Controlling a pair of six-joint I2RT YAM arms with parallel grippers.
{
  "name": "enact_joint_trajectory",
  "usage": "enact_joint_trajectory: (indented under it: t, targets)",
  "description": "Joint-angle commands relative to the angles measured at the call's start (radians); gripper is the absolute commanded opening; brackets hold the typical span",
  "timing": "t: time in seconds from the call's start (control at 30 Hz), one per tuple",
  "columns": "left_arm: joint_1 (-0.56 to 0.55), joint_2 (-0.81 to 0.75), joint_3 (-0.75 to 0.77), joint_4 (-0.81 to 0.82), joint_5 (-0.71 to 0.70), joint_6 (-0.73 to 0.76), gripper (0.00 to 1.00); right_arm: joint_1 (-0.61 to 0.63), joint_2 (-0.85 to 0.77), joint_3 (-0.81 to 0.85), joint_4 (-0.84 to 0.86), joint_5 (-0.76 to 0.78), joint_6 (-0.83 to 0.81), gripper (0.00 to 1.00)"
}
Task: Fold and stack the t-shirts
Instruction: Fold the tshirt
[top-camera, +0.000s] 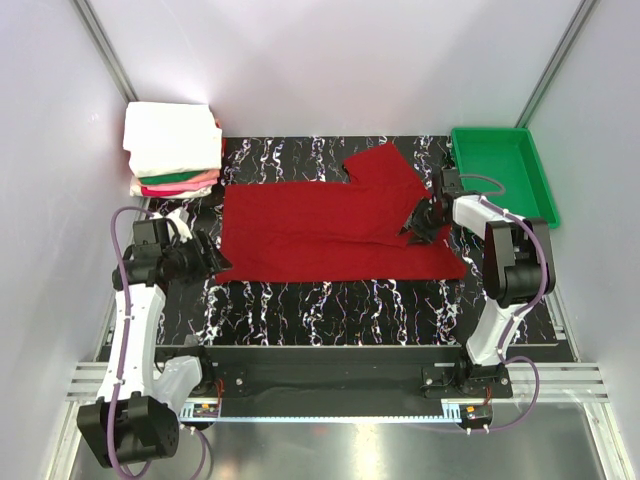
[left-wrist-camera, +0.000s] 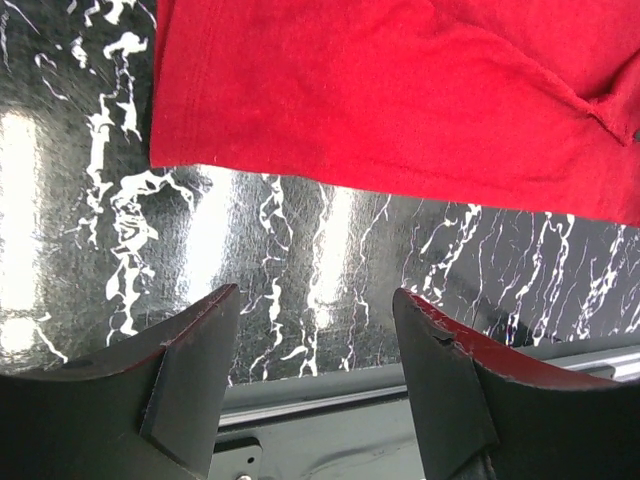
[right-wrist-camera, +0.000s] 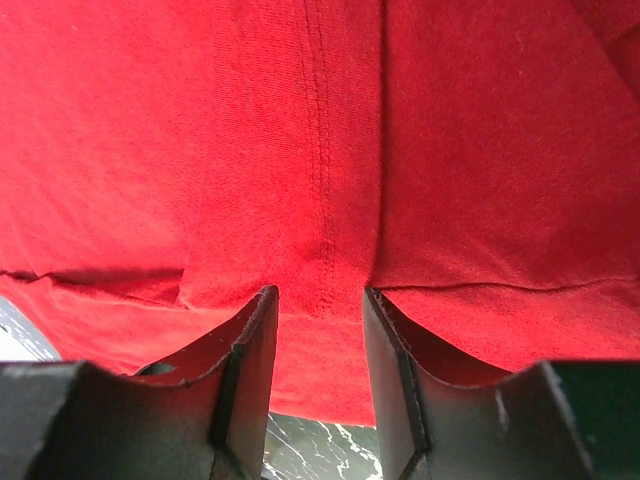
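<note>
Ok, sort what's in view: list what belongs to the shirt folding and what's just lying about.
Job: red t-shirt, spread on the black mat; stack of folded shirts, far left.
Lying about: green tray, far right.

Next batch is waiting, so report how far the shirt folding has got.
Done: a stack of folded shirts, white on top, sits at the far left corner. In hand: the red t-shirt lies mostly spread on the mat; the right gripper straddles a seam near its edge, the left gripper hangs open over bare mat beside the hem. Left: fold the red one and add it to the stack.
</note>
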Motion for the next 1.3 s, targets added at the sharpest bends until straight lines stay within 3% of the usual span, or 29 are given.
enact_joint_trajectory:
  t: [0.0, 0.6, 0.63, 0.8, 0.87, 1.1, 1.23, 1.27]
  targets:
    - [-0.004, -0.005, -0.005, 0.053, 0.036, -0.01, 0.67, 0.012, 0.005, 0.028, 0.009, 0.03, 0.014, 0.46]
    - [-0.002, 0.001, -0.024, 0.068, 0.044, -0.022, 0.66, 0.012, 0.008, -0.015, 0.049, 0.038, 0.014, 0.39]
    - [-0.002, 0.002, -0.024, 0.068, 0.042, -0.022, 0.66, 0.012, 0.009, -0.008, 0.047, 0.041, 0.014, 0.37]
    - [-0.002, 0.004, -0.027, 0.071, 0.044, -0.025, 0.66, 0.013, 0.012, 0.015, 0.047, 0.021, 0.025, 0.05]
    - [-0.001, 0.005, -0.028, 0.076, 0.044, -0.026, 0.66, 0.024, 0.02, 0.049, 0.044, 0.001, 0.031, 0.0]
    - [0.01, 0.012, -0.03, 0.077, 0.047, -0.026, 0.66, 0.079, 0.155, 0.332, -0.054, -0.011, 0.025, 0.0]
    - [0.01, 0.01, -0.03, 0.076, 0.044, -0.028, 0.66, 0.105, 0.256, 0.494, -0.109, -0.011, 0.017, 0.08]
    - [0.01, 0.013, -0.031, 0.076, 0.042, -0.029, 0.66, 0.107, 0.3, 0.561, -0.143, -0.007, 0.01, 0.23]
